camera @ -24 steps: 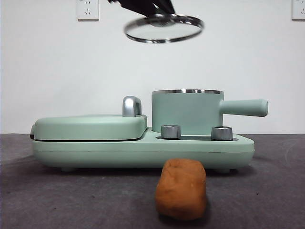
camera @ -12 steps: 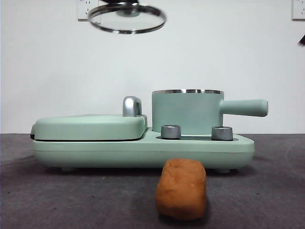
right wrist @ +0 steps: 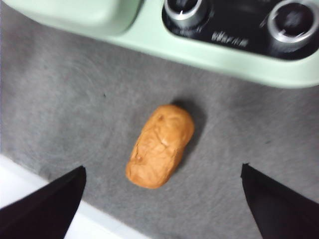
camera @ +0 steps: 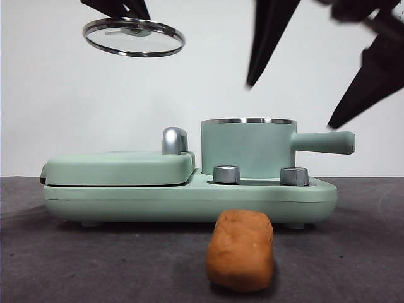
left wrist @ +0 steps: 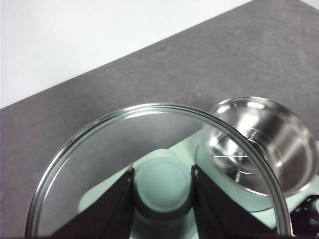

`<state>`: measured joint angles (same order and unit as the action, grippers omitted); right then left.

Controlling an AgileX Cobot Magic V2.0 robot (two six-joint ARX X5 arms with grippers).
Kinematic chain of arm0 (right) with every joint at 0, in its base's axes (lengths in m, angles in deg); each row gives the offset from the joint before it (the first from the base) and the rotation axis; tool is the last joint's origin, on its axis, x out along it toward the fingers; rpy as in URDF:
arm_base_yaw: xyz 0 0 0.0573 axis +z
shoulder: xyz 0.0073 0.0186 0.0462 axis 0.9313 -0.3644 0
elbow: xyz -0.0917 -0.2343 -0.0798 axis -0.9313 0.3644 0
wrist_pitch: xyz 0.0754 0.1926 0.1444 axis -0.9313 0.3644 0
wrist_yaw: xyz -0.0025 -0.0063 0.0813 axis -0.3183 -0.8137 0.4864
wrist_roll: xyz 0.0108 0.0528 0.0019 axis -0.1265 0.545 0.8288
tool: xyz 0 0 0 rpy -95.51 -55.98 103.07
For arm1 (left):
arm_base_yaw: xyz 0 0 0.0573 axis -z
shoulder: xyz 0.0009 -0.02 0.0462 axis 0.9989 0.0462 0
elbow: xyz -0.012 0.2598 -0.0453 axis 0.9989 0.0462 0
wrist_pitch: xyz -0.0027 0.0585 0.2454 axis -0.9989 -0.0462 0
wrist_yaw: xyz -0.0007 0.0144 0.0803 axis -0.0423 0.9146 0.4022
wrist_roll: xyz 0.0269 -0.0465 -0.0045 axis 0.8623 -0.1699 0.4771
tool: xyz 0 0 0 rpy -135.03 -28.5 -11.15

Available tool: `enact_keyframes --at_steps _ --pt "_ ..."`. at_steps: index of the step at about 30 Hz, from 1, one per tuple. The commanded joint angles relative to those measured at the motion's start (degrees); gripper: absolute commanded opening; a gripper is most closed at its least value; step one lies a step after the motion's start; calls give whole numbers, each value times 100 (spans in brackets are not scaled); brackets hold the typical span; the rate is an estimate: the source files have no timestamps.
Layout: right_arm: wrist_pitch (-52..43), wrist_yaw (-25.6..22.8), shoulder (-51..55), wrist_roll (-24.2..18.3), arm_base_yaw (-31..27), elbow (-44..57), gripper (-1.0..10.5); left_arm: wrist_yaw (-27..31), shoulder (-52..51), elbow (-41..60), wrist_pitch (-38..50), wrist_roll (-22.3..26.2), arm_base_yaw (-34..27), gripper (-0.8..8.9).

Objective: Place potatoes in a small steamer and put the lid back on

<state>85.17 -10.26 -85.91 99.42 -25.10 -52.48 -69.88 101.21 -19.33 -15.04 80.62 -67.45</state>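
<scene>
Left pincer (left wrist: 162, 199) clenched on the lid (camera: 134, 36) knob, lid held high, off to the side of the open steamer (camera: 247, 148). Right pincer (right wrist: 162, 191) spread wide above the potato (right wrist: 160, 145), which lies on the table (camera: 353, 252) just before the appliance. Risk: rounded potato probably rolls if the jaws close off-centre.

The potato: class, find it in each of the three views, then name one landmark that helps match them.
Front view: potato at bottom centre, before the green appliance.
Left wrist view: not in it.
Right wrist view: potato at centre, on grey mat.
Shared landmark: the steel knobs.
</scene>
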Motion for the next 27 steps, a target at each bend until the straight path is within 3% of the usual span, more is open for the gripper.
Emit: enact_keyframes --at_steps 1,10,21,27 --pt "-70 -177 -365 376 273 -76 496 -26 -4 -173 111 61 -74 49" --pt "-531 -378 -1344 549 780 -76 496 -26 -4 -170 52 61 -297 49" --pt "-1032 -470 -2295 643 852 -76 496 -28 -4 -170 28 59 -339 49" --pt "-1110 -490 -2538 638 852 -76 340 -28 -4 -170 22 59 -339 49"
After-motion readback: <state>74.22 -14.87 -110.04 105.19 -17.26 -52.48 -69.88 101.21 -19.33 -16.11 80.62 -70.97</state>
